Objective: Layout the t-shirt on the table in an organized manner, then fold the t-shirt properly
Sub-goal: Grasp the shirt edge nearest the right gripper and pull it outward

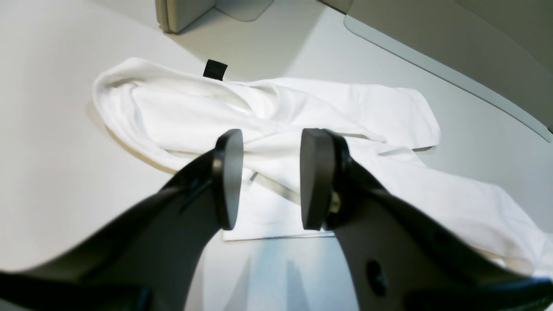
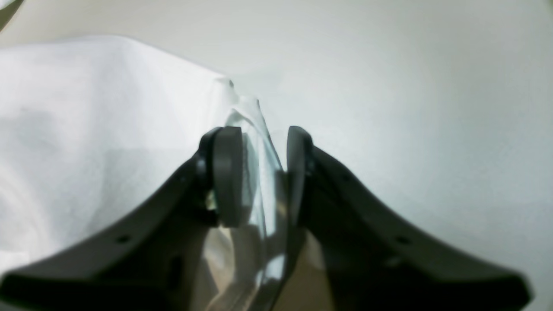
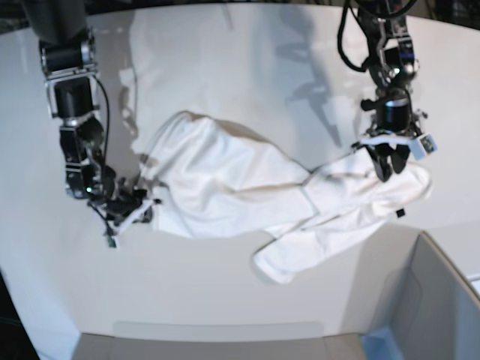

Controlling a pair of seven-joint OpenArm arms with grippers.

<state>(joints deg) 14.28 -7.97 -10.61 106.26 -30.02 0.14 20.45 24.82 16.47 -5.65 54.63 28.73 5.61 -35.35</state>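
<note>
The t-shirt point(image 3: 240, 191) lies crumpled on the counter point(image 3: 247, 67). Right gripper point(image 2: 258, 172) jaws pinch its edge; left gripper point(image 1: 270, 177) jaws gape above it.

A crumpled white t-shirt point(image 3: 247, 195) sprawls across the white counter point(image 3: 247, 67), stretched between two black robot arms. The right hand point(image 3: 142, 204) meets the cloth's edge low at the counter surface, while the left hand point(image 3: 388, 163) points down onto the bunched fabric at the opposite end.
</note>
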